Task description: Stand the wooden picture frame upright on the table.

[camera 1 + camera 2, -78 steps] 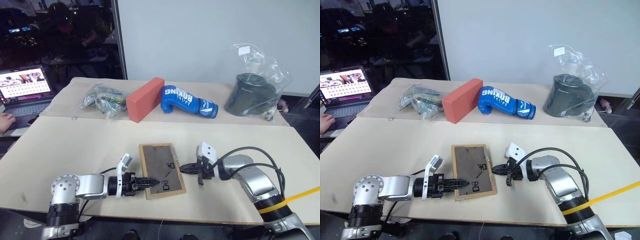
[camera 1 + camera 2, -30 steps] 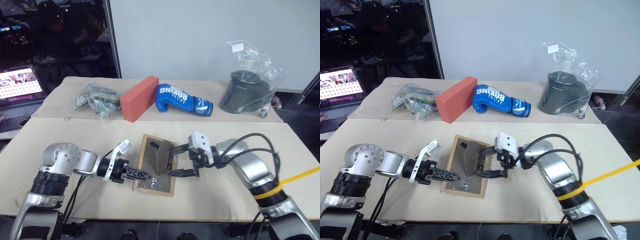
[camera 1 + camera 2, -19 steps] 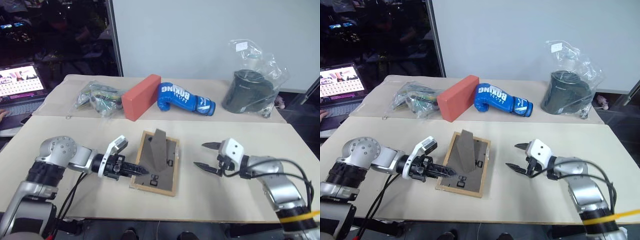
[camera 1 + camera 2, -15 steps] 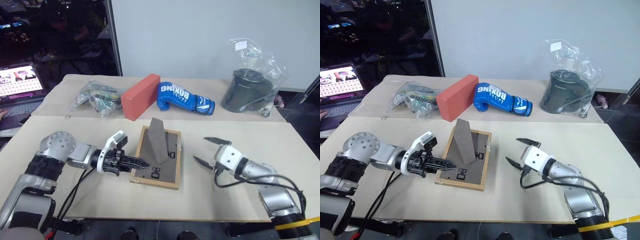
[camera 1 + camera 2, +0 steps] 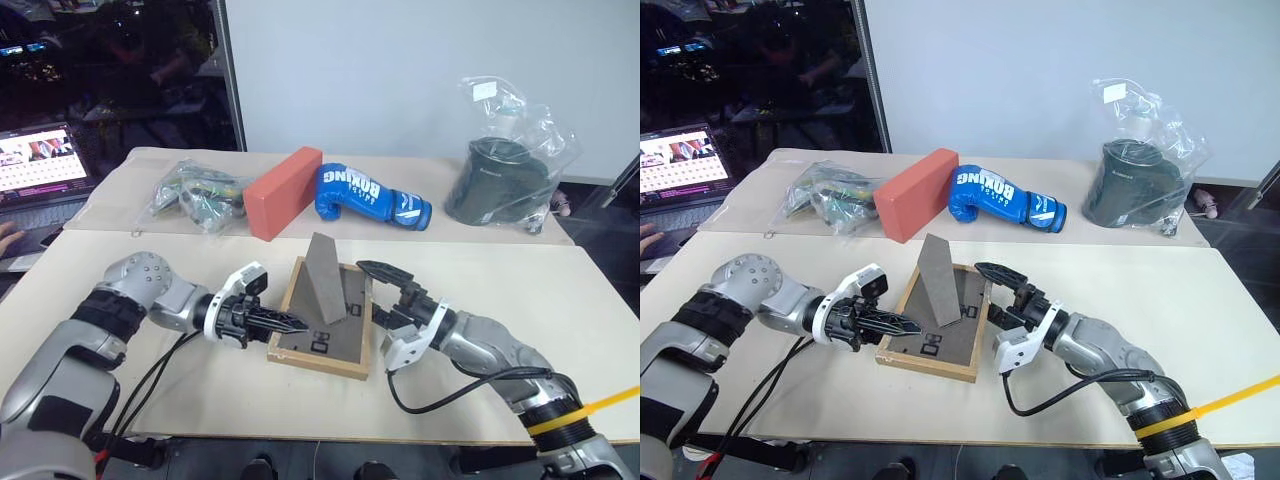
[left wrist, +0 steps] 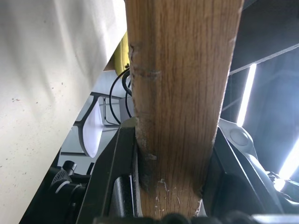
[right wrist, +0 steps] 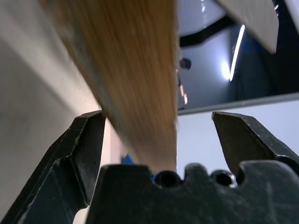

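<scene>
On the far left a laptop [image 5: 45,165] sits beside the table [image 5: 600,300], with a person's hand [image 5: 12,240] at it. On the back section of the table, well away from the work, lie a plastic bag [image 5: 195,195], a red block [image 5: 285,192], a blue boxing glove [image 5: 375,197] and a dark bagged bundle [image 5: 505,185].

The left hand [image 5: 285,325] is clamped narrow on the near-left edge of the frame [image 5: 325,335]; its wrist view shows the wood gripped tight between both fingers. The frame is held above mid-table, back board up, roughly level, with both sides off the table. The stand [image 5: 325,280] is folded out and points up.

The right hand [image 5: 385,295] is at the frame's right edge, jaws wide, the wood rail lying between the fingers but not yet pinched.

The frame's long axis runs away from the robot, with one hand on each long side. Judging by this, the next move is to rotate it about its short axis, near end up, until the stand's foot meets the table
</scene>
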Motion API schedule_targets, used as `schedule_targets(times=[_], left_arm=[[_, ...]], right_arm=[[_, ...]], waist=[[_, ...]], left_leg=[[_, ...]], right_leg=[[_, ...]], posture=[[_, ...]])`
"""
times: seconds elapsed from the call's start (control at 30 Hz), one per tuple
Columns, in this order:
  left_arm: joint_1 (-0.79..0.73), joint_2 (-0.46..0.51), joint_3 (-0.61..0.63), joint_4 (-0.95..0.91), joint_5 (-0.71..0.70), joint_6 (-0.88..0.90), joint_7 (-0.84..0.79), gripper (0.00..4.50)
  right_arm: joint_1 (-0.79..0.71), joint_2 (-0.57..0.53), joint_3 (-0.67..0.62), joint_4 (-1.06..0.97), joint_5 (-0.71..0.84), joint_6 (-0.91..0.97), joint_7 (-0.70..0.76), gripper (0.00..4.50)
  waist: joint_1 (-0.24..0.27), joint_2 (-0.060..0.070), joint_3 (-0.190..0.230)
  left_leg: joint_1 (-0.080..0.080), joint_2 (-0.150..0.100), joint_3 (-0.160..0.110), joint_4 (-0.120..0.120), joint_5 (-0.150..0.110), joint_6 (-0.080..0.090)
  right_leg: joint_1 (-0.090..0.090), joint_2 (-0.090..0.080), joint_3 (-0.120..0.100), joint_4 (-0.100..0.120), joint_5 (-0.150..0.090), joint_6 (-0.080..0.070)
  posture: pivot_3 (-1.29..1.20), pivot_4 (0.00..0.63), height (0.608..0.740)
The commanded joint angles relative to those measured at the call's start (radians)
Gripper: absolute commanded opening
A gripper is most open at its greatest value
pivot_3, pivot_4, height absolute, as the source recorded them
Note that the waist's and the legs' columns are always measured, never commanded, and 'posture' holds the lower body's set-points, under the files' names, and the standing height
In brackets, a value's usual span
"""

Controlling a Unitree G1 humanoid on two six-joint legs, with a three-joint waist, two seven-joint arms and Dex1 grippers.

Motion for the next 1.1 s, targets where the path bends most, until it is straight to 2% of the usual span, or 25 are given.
schedule_targets(times=[0.03, 0.1, 0.2, 0.3, 0.4, 0.43, 0.5, 0.53, 0.57, 0.63, 0.67, 0.77, 0.8, 0.87, 0.9, 1.0, 1.1], left_arm=[[-0.003, 0.017, 0.002, -0.030, -0.002, 0.002, -0.027, 1.16], [0.019, 0.030, 0.020, -0.066, 0.026, 0.002, -0.035, 1.16], [0.069, 0.033, 0.117, -0.156, 0.096, -0.004, -0.053, 1.16], [0.129, 0.029, 0.285, -0.216, 0.101, -0.073, -0.124, 1.16], [0.169, 0.057, 0.340, -0.287, 0.189, -0.129, -0.188, 1.16], [0.177, 0.069, 0.346, -0.306, 0.217, -0.133, -0.212, 2.17], [0.202, 0.141, 0.348, -0.349, 0.329, -0.233, -0.307, 2.95], [0.214, 0.161, 0.351, -0.362, 0.372, -0.277, -0.337, 3.19], [0.235, 0.197, 0.359, -0.366, 0.450, -0.378, -0.374, 3.61], [0.260, 0.225, 0.383, -0.354, 0.547, -0.507, -0.419, 4.42], [0.268, 0.234, 0.399, -0.338, 0.581, -0.554, -0.447, 4.50], [0.346, 0.191, 0.543, -0.317, 0.682, -0.860, -0.470, 4.50], [0.359, 0.181, 0.566, -0.321, 0.696, -0.890, -0.468, 4.50], [0.338, 0.112, 0.650, -0.309, 0.637, -0.827, -0.351, 4.50], [0.341, 0.062, 0.698, -0.326, 0.631, -0.850, -0.275, 4.50], [0.378, -0.022, 0.764, -0.389, 0.667, -0.925, -0.181, 4.50], [0.426, -0.059, 0.755, -0.439, 0.737, -0.986, -0.146, 4.50]], right_arm=[[-0.014, -0.001, -0.006, -0.008, 0.048, -0.031, -0.013, 3.10], [-0.013, -0.001, -0.006, -0.004, 0.068, -0.037, -0.007, 2.43], [-0.013, -0.005, -0.004, 0.002, 0.084, -0.045, -0.001, 1.42], [-0.017, -0.011, -0.004, 0.016, 0.098, -0.053, 0.010, 1.31], [-0.026, -0.021, -0.010, 0.030, 0.117, -0.057, 0.021, 1.31], [-0.028, -0.025, -0.012, 0.033, 0.125, -0.057, 0.026, 1.31], [-0.039, -0.031, -0.012, 0.047, 0.166, -0.051, 0.057, 1.24], [-0.042, -0.034, -0.011, 0.052, 0.183, -0.049, 0.070, 1.23], [-0.046, -0.038, -0.010, 0.062, 0.213, -0.043, 0.090, 1.23], [-0.049, -0.041, -0.010, 0.079, 0.266, -0.028, 0.125, 1.23], [-0.050, -0.039, -0.008, 0.092, 0.310, -0.008, 0.154, 1.23], [-0.048, 0.014, -0.014, 0.110, 0.606, 0.223, 0.350, 1.23], [-0.048, 0.028, -0.017, 0.103, 0.685, 0.317, 0.414, 1.23], [-0.048, 0.056, -0.033, 0.060, 0.901, 0.571, 0.547, 1.23], [-0.056, 0.071, -0.055, 0.046, 1.007, 0.702, 0.585, 1.23], [-0.090, 0.089, -0.113, 0.031, 1.189, 0.983, 0.634, 1.23], [-0.136, 0.088, -0.144, 0.054, 1.255, 1.172, 0.634, 1.23]], waist=[[0.000, 0.000, 0.000], [-0.002, 0.000, 0.000], [-0.008, 0.000, 0.000], [-0.012, 0.000, 0.000], [-0.010, 0.000, 0.000], [-0.009, 0.000, 0.000], [-0.006, -0.001, 0.001], [-0.008, -0.001, 0.001], [-0.009, -0.001, 0.001], [-0.011, -0.001, 0.001], [-0.010, -0.001, 0.001], [-0.012, -0.001, 0.001], [-0.011, -0.001, 0.001], [-0.009, -0.001, 0.001], [-0.005, -0.001, 0.001], [0.001, -0.001, 0.002], [-0.002, -0.001, 0.002]], left_leg=[[0.000, 0.000, 0.000, 0.000, 0.000, 0.000], [0.000, 0.000, 0.000, 0.000, 0.000, 0.000], [0.000, 0.000, 0.000, 0.000, 0.000, 0.000], [0.001, 0.000, 0.000, 0.000, 0.000, 0.000], [0.001, 0.000, -0.001, 0.000, 0.001, 0.000], [0.001, 0.000, -0.001, 0.000, 0.001, 0.000], [0.001, 0.000, -0.002, 0.000, 0.003, -0.001], [0.001, 0.000, -0.002, 0.000, 0.003, -0.001], [0.002, 0.000, -0.002, 0.000, 0.003, -0.001], [0.004, 0.000, -0.001, -0.001, 0.003, -0.001], [0.005, 0.000, -0.001, -0.002, 0.003, -0.001], [0.008, 0.001, -0.001, -0.002, 0.003, -0.001], [0.009, 0.001, -0.001, -0.002, 0.003, -0.001], [0.010, 0.002, -0.001, -0.002, 0.003, -0.001], [0.010, 0.002, -0.001, -0.001, 0.003, -0.001], [0.010, 0.002, -0.002, 0.001, 0.003, -0.001], [0.010, 0.002, -0.001, 0.000, 0.003, -0.001]], right_leg=[[0.000, 0.000, 0.000, 0.000, 0.000, 0.000], [0.000, 0.000, 0.000, 0.001, 0.000, 0.000], [0.000, 0.000, 0.000, 0.001, 0.000, 0.000], [0.000, 0.000, 0.000, 0.002, 0.000, -0.001], [0.000, 0.000, 0.000, 0.002, 0.001, -0.001], [0.001, 0.000, 0.000, 0.002, 0.001, -0.001], [0.002, 0.000, -0.002, 0.002, 0.001, -0.002], [0.002, 0.000, -0.001, 0.002, 0.003, -0.004], [0.002, 0.000, -0.001, 0.002, 0.004, -0.006], [0.003, 0.000, -0.001, 0.001, 0.004, -0.007], [0.004, 0.000, -0.001, 0.001, 0.004, -0.007], [0.009, 0.000, -0.001, 0.001, 0.003, -0.006], [0.010, 0.000, -0.002, 0.000, 0.003, -0.007], [0.011, 0.000, -0.002, 0.000, 0.003, -0.008], [0.012, 0.000, -0.002, 0.000, 0.004, -0.007], [0.014, 0.000, -0.005, 0.000, 0.003, -0.006], [0.013, 0.000, -0.005, 0.000, 0.004, -0.007]], posture=[[0.00, 0.150, 0.727], [0.00, 0.150, 0.727], [0.00, 0.150, 0.727], [0.00, 0.150, 0.727], [0.00, 0.150, 0.727], [0.00, 0.150, 0.727], [0.00, 0.150, 0.727], [0.00, 0.150, 0.727], [0.00, 0.150, 0.727], [0.00, 0.150, 0.727], [0.00, 0.150, 0.727], [0.00, 0.150, 0.727], [0.00, 0.150, 0.727], [0.00, 0.150, 0.727], [0.00, 0.150, 0.727], [0.00, 0.150, 0.727], [0.00, 0.150, 0.727]])
